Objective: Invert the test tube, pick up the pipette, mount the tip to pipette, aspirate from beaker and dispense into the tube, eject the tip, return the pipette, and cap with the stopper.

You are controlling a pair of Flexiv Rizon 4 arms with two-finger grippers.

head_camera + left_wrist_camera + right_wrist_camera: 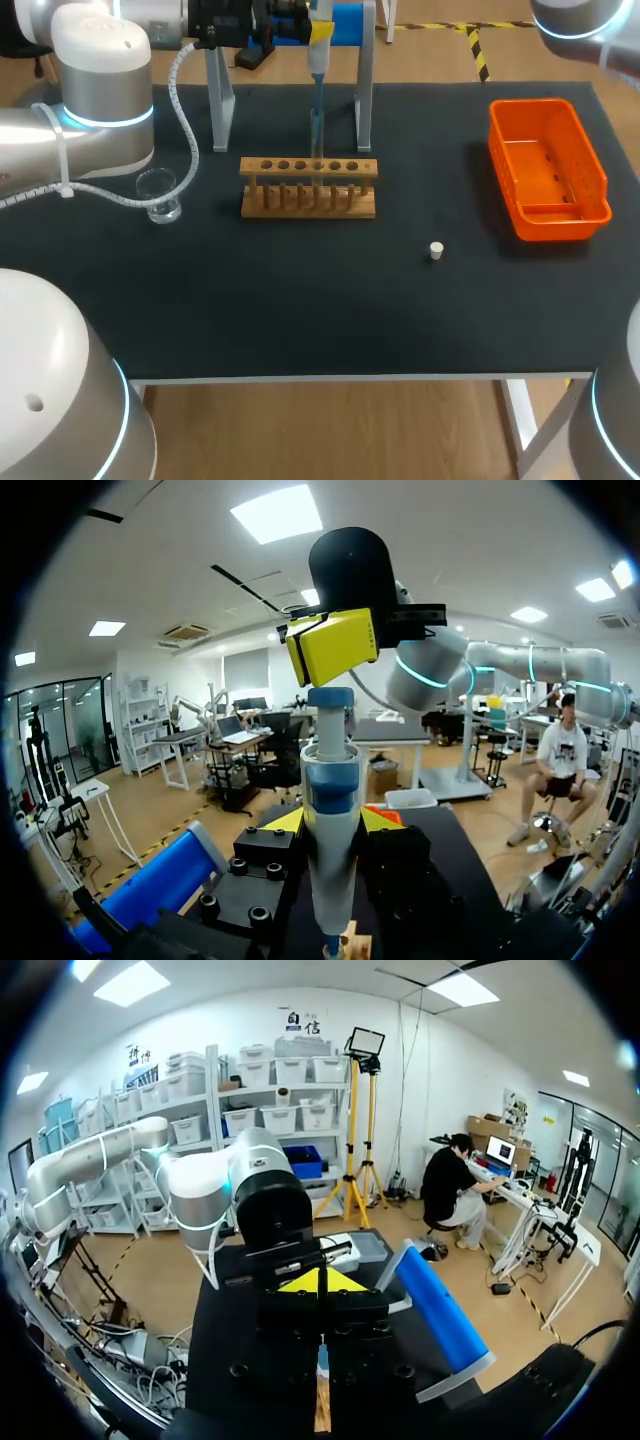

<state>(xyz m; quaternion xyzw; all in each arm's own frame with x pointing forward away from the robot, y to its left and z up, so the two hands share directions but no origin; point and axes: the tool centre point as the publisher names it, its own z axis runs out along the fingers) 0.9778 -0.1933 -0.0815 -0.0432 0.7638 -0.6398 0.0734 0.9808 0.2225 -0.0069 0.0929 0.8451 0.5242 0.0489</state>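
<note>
My left gripper (320, 32) is shut on the pipette (317, 75) and holds it upright over the wooden rack (308, 187). The pipette's tip reaches down into a test tube (317, 135) that stands in the rack. In the left wrist view the pipette (330, 820) sits between the left gripper's (331, 822) yellow tips. My right gripper (335, 645) is shut directly over the pipette's plunger (330, 696); whether it touches is unclear. The right gripper (320, 1282) holds nothing. A glass beaker (160, 195) stands left of the rack. The white stopper (436, 250) lies right of the rack, nearer the table's front.
An orange bin (545, 165) stands at the table's right side. A metal stand (364, 90) rises behind the rack, its posts on either side of the pipette. My left arm's grey body (100, 90) and cable (185, 120) stand beside the beaker.
</note>
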